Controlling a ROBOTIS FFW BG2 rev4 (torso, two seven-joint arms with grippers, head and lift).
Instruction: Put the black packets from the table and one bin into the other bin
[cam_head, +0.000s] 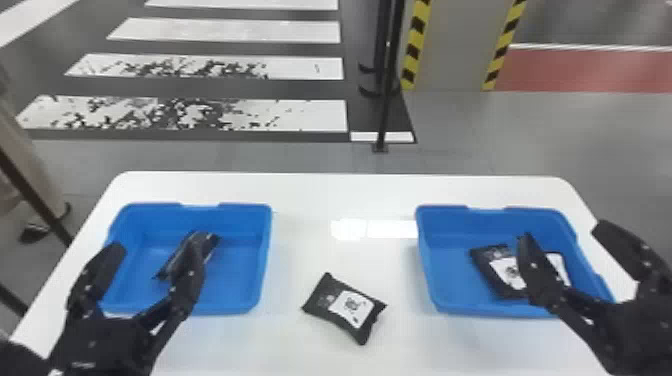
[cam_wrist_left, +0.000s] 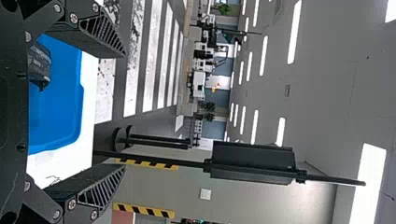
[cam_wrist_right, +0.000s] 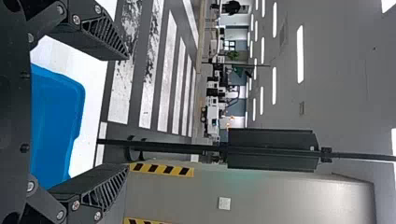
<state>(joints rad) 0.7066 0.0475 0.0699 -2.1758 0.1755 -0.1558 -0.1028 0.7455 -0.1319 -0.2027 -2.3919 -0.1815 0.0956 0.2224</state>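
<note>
Head view: I have a white table (cam_head: 320, 195) with two blue bins standing on it, well apart. My left gripper (cam_head: 156, 246) is over the left bin (cam_head: 242, 265), its two fingers spread. In that bin lies a dark, shiny packet (cam_head: 174, 261), lying slantwise, one finger crossing in front of it. My right gripper (cam_head: 564, 232) is at the right bin (cam_head: 447, 265), fingers also spread, one over the bin, the other at its outer side. Black packet with a white label (cam_head: 487, 265) inside there; a finger covers part of it, so I cannot tell whether a second lies alongside. Between the bins, on the bare tabletop, one more labelled black packet (cam_head: 334, 294), set askew, nearer to me than the bins' far rims.

Left wrist view: fingers wide apart, the left bin and part of its dark packet showing beyond the gripper's base.

Right wrist view: fingers wide apart here too, with part of the right bin and the white tabletop past them. Striped floor farther off.
</note>
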